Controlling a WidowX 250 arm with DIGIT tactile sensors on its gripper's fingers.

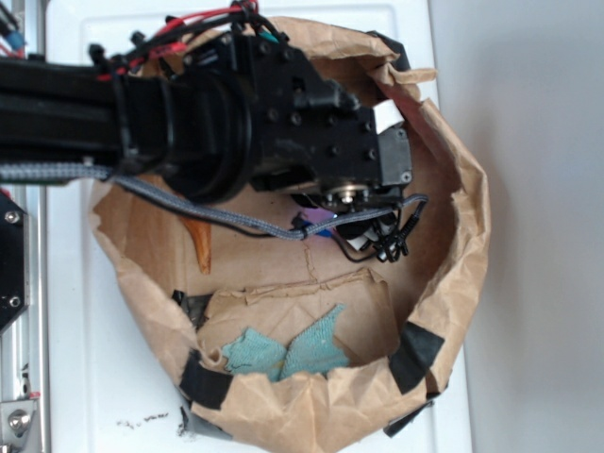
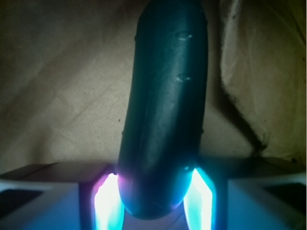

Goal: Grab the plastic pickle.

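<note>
In the wrist view the plastic pickle point(image 2: 165, 96), glossy dark green and slightly curved, runs from the top of the frame down between my fingers. It lies on brown paper. My gripper point(image 2: 153, 176) has its two glowing pads point(image 2: 109, 201) pressed against both sides of the pickle's near end. In the exterior view the gripper point(image 1: 354, 236) reaches down inside the paper bag, and the arm hides the pickle there.
The crumpled brown paper bag point(image 1: 462, 236) has a rolled rim with black tape patches. An orange pointed seashell point(image 1: 198, 243) lies at the inner left. A teal mesh cloth point(image 1: 288, 351) lies near the front wall. A fold of paper point(image 2: 264, 76) rises to the pickle's right.
</note>
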